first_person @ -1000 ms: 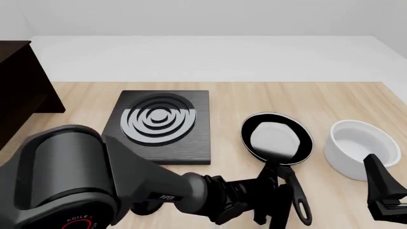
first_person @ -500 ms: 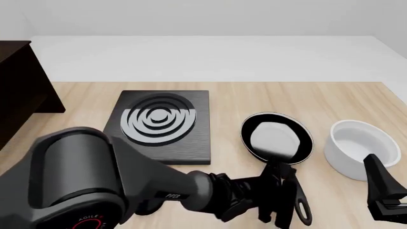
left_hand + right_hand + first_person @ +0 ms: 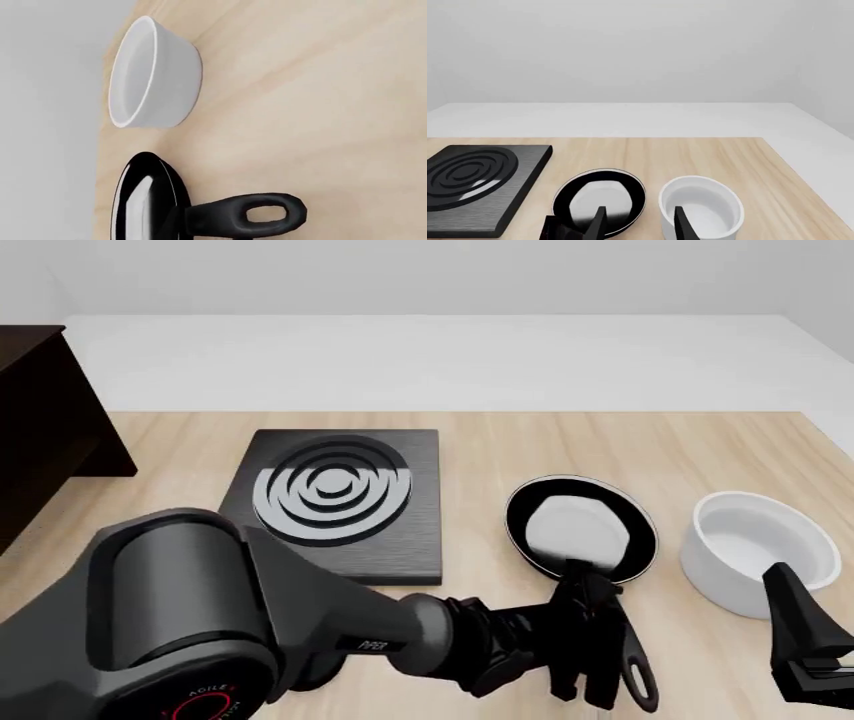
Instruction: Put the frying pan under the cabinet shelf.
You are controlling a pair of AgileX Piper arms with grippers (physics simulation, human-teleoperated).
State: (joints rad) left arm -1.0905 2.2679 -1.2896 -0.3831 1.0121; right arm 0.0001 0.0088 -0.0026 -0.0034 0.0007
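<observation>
The frying pan (image 3: 581, 526) lies on the table right of centre, its long black handle (image 3: 625, 660) pointing toward the near edge. My left gripper (image 3: 587, 640) hovers over that handle close behind the pan, its dark fingers apart on either side of it, open. In the left wrist view the pan (image 3: 141, 200) and the handle's loop end (image 3: 257, 215) show, with dark fingertips at the bottom edge. The cabinet shelf (image 3: 40, 430) stands at the far left edge. My right gripper (image 3: 639, 222) is open and empty, low at the near right (image 3: 790, 610).
A black square plate with grey rings (image 3: 340, 498) lies between the cabinet and the pan. A white bowl (image 3: 758, 550) stands just right of the pan, close to my right gripper. The left arm's bulky body (image 3: 174, 620) fills the near left foreground.
My left gripper has crept forward along the handle toward the pan's body. The pan, bowl and right arm have stayed put.
</observation>
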